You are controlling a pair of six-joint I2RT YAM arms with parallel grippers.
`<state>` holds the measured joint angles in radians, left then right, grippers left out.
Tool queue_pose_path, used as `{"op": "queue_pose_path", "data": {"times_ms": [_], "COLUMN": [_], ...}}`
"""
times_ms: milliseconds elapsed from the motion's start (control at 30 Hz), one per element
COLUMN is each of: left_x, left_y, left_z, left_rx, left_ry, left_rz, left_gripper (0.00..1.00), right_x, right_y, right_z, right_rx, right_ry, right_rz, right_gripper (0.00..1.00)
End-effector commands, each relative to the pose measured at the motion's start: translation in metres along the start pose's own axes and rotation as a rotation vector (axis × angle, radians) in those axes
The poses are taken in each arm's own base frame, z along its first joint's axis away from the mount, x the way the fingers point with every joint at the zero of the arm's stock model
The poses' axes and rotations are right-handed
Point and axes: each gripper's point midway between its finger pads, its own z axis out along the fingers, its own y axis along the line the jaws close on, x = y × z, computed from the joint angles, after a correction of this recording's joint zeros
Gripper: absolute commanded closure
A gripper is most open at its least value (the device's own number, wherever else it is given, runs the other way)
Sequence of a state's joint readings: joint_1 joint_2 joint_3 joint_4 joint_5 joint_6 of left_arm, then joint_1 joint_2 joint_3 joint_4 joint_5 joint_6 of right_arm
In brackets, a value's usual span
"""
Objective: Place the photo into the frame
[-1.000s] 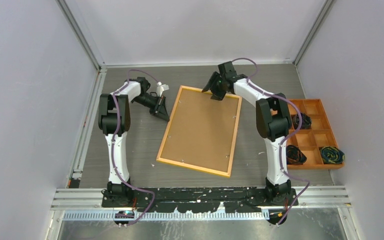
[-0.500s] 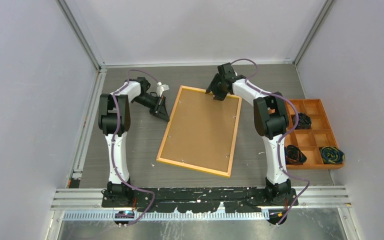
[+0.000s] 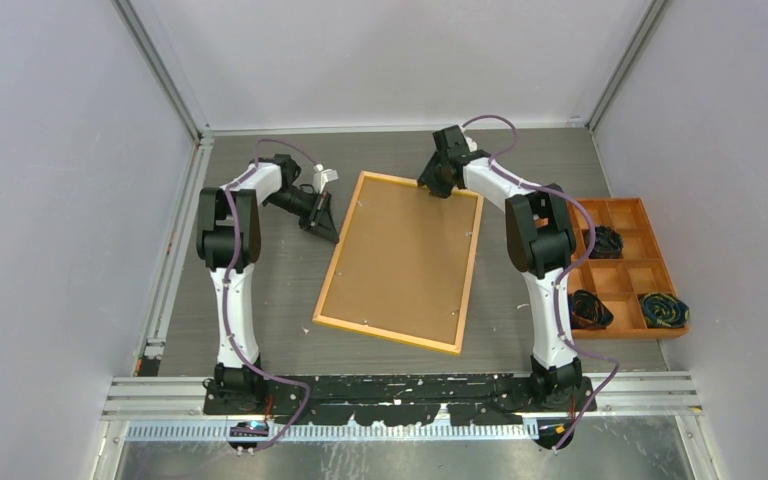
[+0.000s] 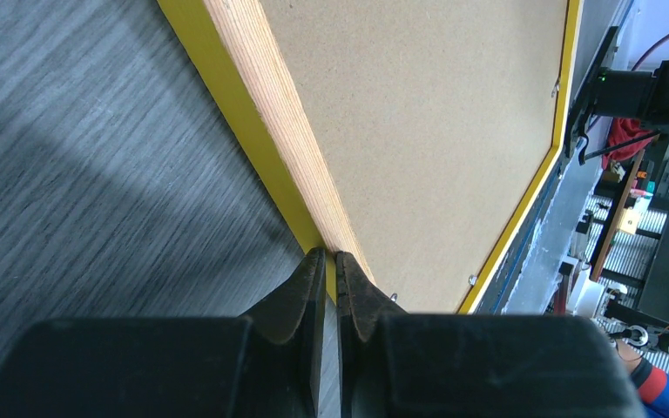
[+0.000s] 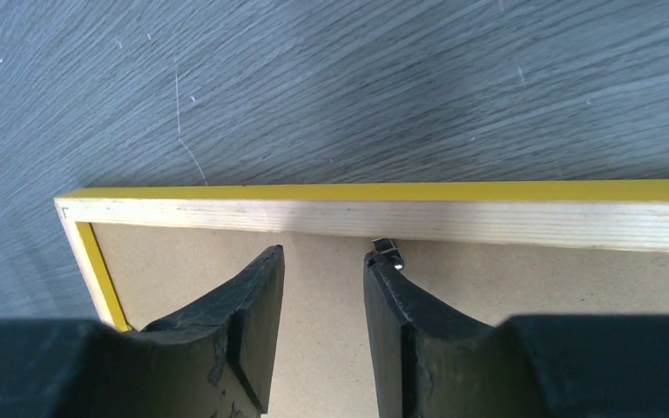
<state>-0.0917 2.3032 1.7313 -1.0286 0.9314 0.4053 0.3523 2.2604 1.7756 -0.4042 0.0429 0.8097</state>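
- Fingers (image 5: 253,300) of the right gripper (image 5: 324,261) stand partly apart, holding nothing, over the backing board (image 3: 400,255) at the frame's far edge. One tip is just beside a small metal tab (image 5: 389,252).
- Left gripper (image 4: 331,257) is pinched together, its tips against the frame's left edge.
- The frame (image 3: 387,335) lies back-up mid-table. The photo is nowhere in view.
- Risk: the tab is tiny, so a finger could skid off it and scrape the board, or shove the frame askew if the left tips slip.
- The orange tray (image 3: 648,276) sits at the table's right edge, with dark coiled bundles (image 3: 592,309) in three compartments and the rest bare.
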Motion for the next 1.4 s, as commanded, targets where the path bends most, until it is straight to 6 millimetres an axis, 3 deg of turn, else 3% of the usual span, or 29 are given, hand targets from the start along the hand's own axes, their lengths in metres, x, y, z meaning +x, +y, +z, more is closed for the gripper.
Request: {"op": "queue_pose_path", "data": {"times_ms": [0, 200, 300, 400, 500, 567, 633, 767, 833, 967, 1133, 1367], "left_x": [0.005, 0.006, 0.006, 0.004, 0.001, -0.001, -0.001, 0.009, 0.021, 0.053, 0.104, 0.137], "left_y": [-0.003, -0.003, -0.003, -0.006, -0.012, -0.02, -0.029, -0.055, -0.07, -0.098, -0.117, -0.123], "left_z": [-0.003, -0.003, -0.004, -0.007, -0.016, -0.025, -0.039, -0.065, -0.076, -0.093, -0.101, -0.111], "left_rx": [-0.033, -0.035, -0.036, -0.04, -0.049, -0.058, -0.072, -0.072, -0.068, -0.074, -0.093, -0.173], "left_ry": [0.03, 0.034, 0.032, 0.033, 0.032, 0.023, 0.017, 0.02, 0.038, 0.064, 0.117, 0.146], "left_rz": [0.04, 0.04, 0.041, 0.044, 0.051, 0.062, 0.075, 0.111, 0.126, 0.164, 0.171, 0.199], "left_gripper": [0.91, 0.91, 0.91, 0.9, 0.86, 0.72, 0.55, 0.32, 0.27, 0.24, 0.22, 0.21], "right_x": [-0.018, -0.019, -0.018, -0.016, -0.008, 0.016, 0.055, 0.148, 0.202, 0.27, 0.313, 0.333], "right_y": [-0.002, 0.0, 0.011, 0.036, 0.065, 0.077, 0.08, 0.057, 0.04, 0.001, -0.016, -0.022], "right_z": [0.003, 0.006, 0.0, -0.019, -0.06, -0.091, -0.122, -0.175, -0.193, -0.207, -0.215, -0.209], "right_rx": [0.03, 0.021, -0.033, -0.142, -0.253, -0.309, -0.338, -0.335, -0.333, -0.299, -0.249, -0.155], "right_ry": [-0.074, -0.072, -0.054, -0.026, -0.033, -0.014, 0.031, 0.11, 0.163, 0.242, 0.244, 0.186], "right_rz": [-0.014, -0.019, -0.021, -0.045, -0.15, -0.262, -0.396, -0.694, -0.839, -0.992, -1.145, -1.267], "right_gripper": [0.56, 0.56, 0.54, 0.46, 0.37, 0.33, 0.31, 0.28, 0.27, 0.27, 0.33, 0.4]}}
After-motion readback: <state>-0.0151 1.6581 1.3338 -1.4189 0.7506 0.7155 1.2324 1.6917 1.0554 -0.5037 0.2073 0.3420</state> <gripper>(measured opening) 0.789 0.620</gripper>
